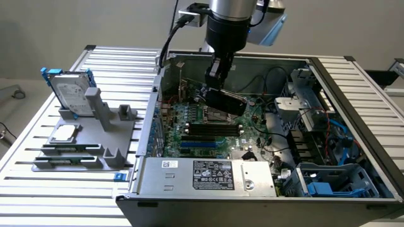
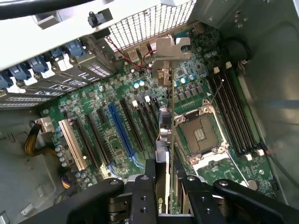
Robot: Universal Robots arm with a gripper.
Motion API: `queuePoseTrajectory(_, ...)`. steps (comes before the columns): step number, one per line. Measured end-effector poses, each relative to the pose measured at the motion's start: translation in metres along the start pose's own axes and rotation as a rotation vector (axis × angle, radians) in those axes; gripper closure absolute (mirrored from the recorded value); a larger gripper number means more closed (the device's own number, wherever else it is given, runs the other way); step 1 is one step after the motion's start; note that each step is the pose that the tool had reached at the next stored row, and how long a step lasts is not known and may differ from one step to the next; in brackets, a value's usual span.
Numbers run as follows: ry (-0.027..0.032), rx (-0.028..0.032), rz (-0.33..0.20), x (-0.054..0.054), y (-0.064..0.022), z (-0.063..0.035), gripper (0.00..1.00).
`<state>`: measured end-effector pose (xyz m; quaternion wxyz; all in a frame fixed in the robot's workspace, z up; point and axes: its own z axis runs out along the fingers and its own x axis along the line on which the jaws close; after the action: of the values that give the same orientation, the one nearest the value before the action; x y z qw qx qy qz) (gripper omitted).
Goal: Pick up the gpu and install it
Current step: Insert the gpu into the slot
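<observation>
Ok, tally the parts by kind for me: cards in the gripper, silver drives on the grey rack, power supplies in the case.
gpu, clamped in the gripper: 1
silver drives on the grey rack: 1 (upright drive in a blue frame)
power supply: 1
Total: 3

A single robot arm (image 1: 228,9) reaches straight down. Its thick dark wrist (image 1: 226,35) stands upright and narrows to a slim black claw (image 1: 215,85) below it. In the exterior view the claw points downward with a slight lean, and a black card (image 1: 230,103) hangs just beneath its tips. In the wrist view the claw shows two black fingers (image 2: 142,198) side by side, one on each face of the card, which stands edge-on between them. The fingers press against the card and grip it, and the card reaches out past the fingertips.
</observation>
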<state>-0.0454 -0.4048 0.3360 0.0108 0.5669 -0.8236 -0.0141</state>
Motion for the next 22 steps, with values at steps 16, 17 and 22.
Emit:
queuePoseTrajectory(16, 0.0089, -0.0001, -0.242, 0.003, -0.0007, 0.0019, 0.74)
queuePoseTrajectory(17, 0.009, -0.0001, -0.248, 0.004, -0.001, 0.0021, 0.74)
queuePoseTrajectory(22, 0.0084, -0.0004, -0.262, 0.015, -0.0045, 0.0044, 0.74)
